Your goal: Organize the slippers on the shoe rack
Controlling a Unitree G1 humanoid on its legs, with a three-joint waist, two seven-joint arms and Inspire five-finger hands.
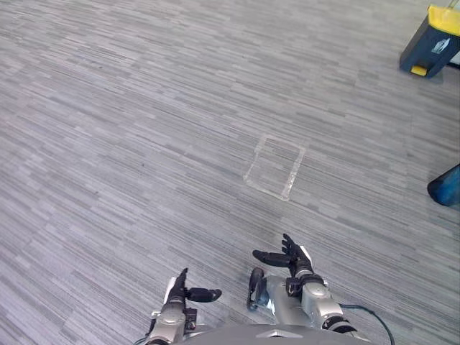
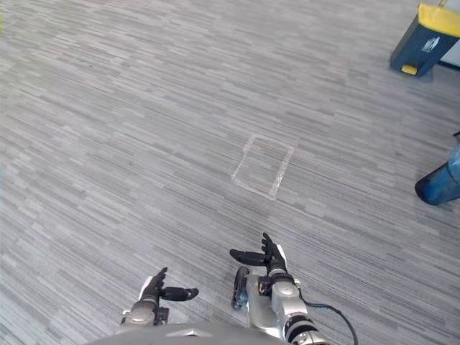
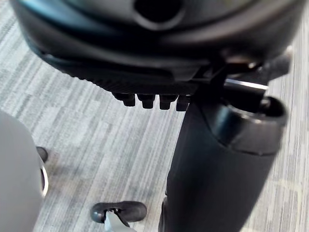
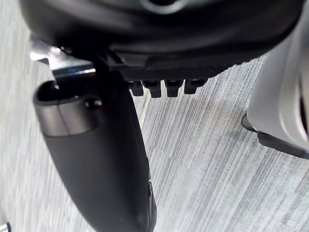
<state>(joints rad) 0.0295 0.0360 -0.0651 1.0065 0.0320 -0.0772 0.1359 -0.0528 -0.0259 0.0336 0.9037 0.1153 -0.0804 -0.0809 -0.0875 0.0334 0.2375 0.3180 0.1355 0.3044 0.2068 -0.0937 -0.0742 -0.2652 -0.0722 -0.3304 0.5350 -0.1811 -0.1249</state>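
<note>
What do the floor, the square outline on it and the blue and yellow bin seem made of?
Floor: grey carpet, matte, judging by its fine streaked weave. Square outline: probably clear tape, faintly shiny, lying flat on the carpet. Bin: likely hard plastic, smooth dark blue with a yellow top, though too far to be sure.

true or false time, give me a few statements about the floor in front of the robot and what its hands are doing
1. The left hand and the right hand both have straight fingers and hold nothing. True.
2. The right hand is curled round a slipper. False: it is open and holds nothing.
3. A taped square outline lies on the grey carpet ahead of the hands. True.
4. The blue and yellow object stands far off on the robot's left. False: it stands far off on the right.
5. The dark blue thing at the right edge touches the taped square outline. False: carpet lies between them.
</note>
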